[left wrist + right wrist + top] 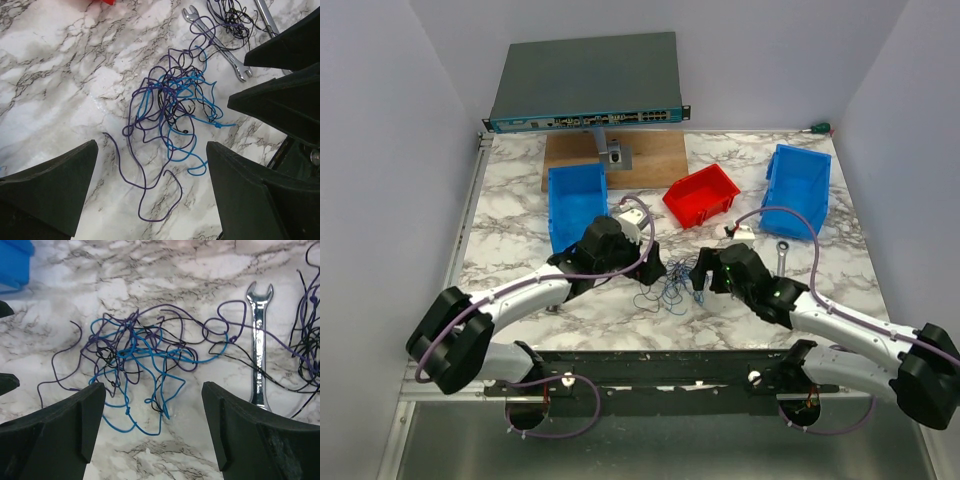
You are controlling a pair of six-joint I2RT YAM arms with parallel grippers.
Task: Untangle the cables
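Blue, purple and black cables (125, 347) tangled, strands crossing wrench (259, 345)

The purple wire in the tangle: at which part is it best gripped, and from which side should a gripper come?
Probably its long free loop, which trails out of the knot and lies alone on the marble, no other strand crossing it. Come down from above, on the side away from the knot; the wire lies flat, so a sideways approach would likely just push it.
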